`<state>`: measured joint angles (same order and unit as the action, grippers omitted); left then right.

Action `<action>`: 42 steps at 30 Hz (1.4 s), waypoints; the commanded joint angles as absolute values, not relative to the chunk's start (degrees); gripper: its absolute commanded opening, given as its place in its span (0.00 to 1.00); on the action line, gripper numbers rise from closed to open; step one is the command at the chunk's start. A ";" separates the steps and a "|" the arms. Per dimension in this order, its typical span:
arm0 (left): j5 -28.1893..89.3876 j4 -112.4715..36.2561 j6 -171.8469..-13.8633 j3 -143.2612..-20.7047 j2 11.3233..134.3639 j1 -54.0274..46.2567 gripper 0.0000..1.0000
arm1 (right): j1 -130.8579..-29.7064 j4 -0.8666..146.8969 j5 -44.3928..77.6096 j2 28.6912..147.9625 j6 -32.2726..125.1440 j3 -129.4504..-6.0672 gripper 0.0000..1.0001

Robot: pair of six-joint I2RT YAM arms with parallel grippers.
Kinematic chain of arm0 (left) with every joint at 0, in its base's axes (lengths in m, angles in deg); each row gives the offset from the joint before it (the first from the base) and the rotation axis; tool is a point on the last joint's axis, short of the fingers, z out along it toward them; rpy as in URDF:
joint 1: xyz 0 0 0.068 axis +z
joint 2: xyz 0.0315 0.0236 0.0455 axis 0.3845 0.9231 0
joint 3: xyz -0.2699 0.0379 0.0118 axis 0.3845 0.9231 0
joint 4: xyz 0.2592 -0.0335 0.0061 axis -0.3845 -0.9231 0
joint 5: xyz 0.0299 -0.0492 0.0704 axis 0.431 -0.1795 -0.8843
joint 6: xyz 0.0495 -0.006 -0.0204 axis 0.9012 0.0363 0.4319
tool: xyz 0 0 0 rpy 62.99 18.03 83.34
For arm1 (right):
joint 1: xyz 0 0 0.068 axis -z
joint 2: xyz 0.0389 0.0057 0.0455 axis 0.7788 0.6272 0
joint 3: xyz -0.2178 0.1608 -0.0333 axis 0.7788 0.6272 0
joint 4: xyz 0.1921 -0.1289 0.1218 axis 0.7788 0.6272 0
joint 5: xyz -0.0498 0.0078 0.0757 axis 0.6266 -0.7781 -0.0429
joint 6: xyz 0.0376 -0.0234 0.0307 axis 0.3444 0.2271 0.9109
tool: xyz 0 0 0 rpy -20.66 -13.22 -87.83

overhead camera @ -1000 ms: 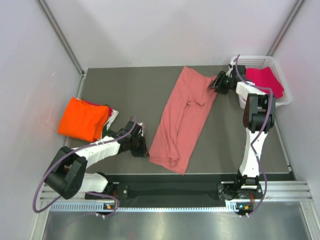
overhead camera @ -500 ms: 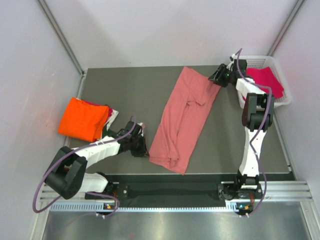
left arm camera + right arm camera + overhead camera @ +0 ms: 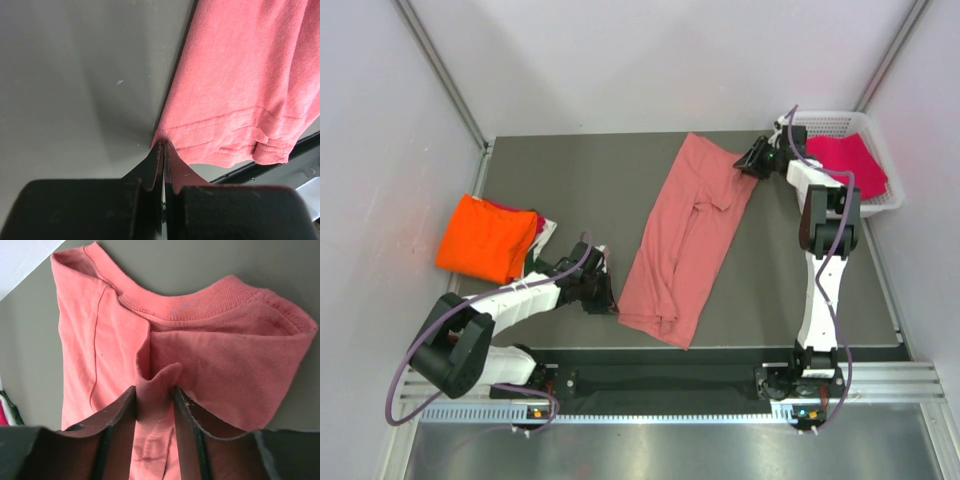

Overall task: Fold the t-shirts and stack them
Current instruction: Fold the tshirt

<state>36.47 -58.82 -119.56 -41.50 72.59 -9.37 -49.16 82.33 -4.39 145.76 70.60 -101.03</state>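
Note:
A salmon-pink t-shirt lies stretched out in a long strip across the middle of the table. My left gripper is shut on its near left hem corner, seen in the left wrist view with the hem trailing right. My right gripper is closing on a fold of cloth beside the collar; the fold fills the gap between the jaws. A folded bright orange t-shirt lies at the left. A magenta t-shirt lies in the basket.
The white plastic mesh basket stands at the far right corner. A strip of magenta and white cloth shows under the orange shirt's right edge. The table's near edge runs just in front of the hem.
My right gripper has shifted slightly towards the far edge and to the left, closing on the shirt. The left arm has not moved.

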 commanded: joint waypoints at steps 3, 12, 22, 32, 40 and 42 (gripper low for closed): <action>35.17 -60.16 -119.24 -40.49 73.11 -9.29 0.00 | -49.75 81.39 -1.87 143.31 70.30 -102.00 0.34; 35.43 -59.90 -119.33 -40.49 73.02 -9.20 0.00 | -50.72 93.32 14.48 137.94 65.99 -104.88 0.30; 34.82 -61.21 -119.42 -41.01 70.74 -9.20 0.01 | -54.94 99.49 21.17 137.32 63.70 -108.75 0.38; 37.10 -58.23 -120.65 -41.19 65.73 -9.20 0.54 | -55.46 93.26 17.57 120.29 62.82 -84.26 0.51; 40.35 -51.64 -120.48 -42.33 73.63 -9.20 0.45 | -56.96 86.58 13.01 106.47 66.25 -59.21 0.50; 40.18 -51.12 -120.13 -42.60 74.60 -9.20 0.39 | -57.04 85.43 11.78 107.96 66.78 -58.31 0.48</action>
